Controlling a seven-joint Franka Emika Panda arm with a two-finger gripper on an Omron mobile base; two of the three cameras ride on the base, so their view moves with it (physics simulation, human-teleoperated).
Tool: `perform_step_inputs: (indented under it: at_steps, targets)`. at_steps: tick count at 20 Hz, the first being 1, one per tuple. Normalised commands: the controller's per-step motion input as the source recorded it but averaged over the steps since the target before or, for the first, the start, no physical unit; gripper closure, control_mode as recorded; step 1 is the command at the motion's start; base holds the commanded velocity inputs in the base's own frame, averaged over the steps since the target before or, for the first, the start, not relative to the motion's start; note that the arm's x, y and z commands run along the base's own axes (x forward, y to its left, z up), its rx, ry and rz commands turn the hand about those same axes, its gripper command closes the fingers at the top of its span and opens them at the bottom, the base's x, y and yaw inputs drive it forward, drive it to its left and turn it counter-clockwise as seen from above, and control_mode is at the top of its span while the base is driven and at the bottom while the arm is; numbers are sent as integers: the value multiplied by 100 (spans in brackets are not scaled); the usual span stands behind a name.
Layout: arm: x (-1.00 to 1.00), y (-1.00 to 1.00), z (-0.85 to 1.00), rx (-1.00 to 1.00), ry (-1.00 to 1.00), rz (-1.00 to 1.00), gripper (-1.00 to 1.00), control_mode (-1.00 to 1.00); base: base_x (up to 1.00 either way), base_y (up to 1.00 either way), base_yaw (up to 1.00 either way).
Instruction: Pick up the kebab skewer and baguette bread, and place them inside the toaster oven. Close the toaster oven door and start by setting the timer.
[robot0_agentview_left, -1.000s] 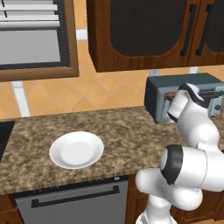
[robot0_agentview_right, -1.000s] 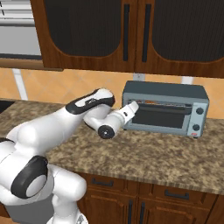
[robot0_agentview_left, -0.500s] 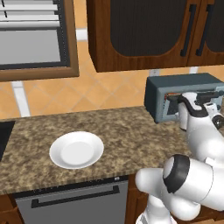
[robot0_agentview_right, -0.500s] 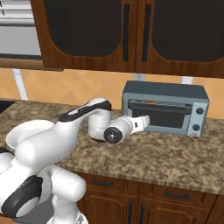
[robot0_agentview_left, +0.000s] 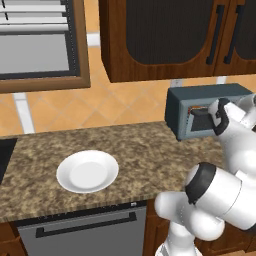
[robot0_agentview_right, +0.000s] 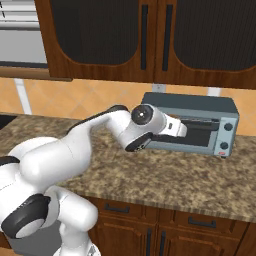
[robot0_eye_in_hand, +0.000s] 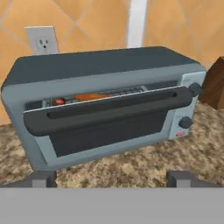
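toaster oven (robot0_eye_in_hand: 105, 70): boxy grey-blue body standing on the table straight ahead of the end effector, against the orange tiled wall; in the right base view (robot0_agentview_right: 192, 107) it sits just beyond the hand.
toaster oven door (robot0_eye_in_hand: 109, 124): dark glass panel in a grey frame, almost shut but leaning out a little at the top, leaving a thin gap along its upper edge; its horizontal bar handle (robot0_eye_in_hand: 109, 111) runs across the front, facing the end effector.
baguette bread (robot0_eye_in_hand: 92, 96): an orange-brown strip seen through the gap above the door, inside the oven, ahead of the end effector and slightly to its left in the hand view.
kebab skewer (robot0_eye_in_hand: 60, 101): a small red spot in the same gap, left of the baguette; too little shows to tell more.
knobs (robot0_eye_in_hand: 186, 122): dark round dials on the oven's right-hand panel, with a small red mark below them, off to the right of the end effector.
end effector (robot0_eye_in_hand: 113, 178): fingers spread wide, nothing between them, tips low in front of the oven door and apart from it; in the right base view (robot0_agentview_right: 184, 131) it is close before the door.
table (robot0_agentview_right: 190, 180): brown speckled stone top below the end effector.
white plate (robot0_agentview_left: 87, 171): on the table, well away to the left of the end effector, nothing on it.
wall outlet (robot0_eye_in_hand: 42, 40): on the tiles behind the oven, up and left of the end effector.
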Motion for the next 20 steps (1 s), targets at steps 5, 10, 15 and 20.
perform_step_inputs:
  at_steps: [5, 10, 15, 20]
  targets:
    - [-18, -12, -7, 30, 27, -32, -100, -100, 0, 0, 0]
    - [2, -11, -41, 32, 17, -30, -100, -100, 0, 0, 0]
    - [0, -27, -56, 27, 8, -19, -100, -100, 0, 0, 0]
    - [26, -5, -47, 18, 1, -9, -100, -100, 0, 0, 0]
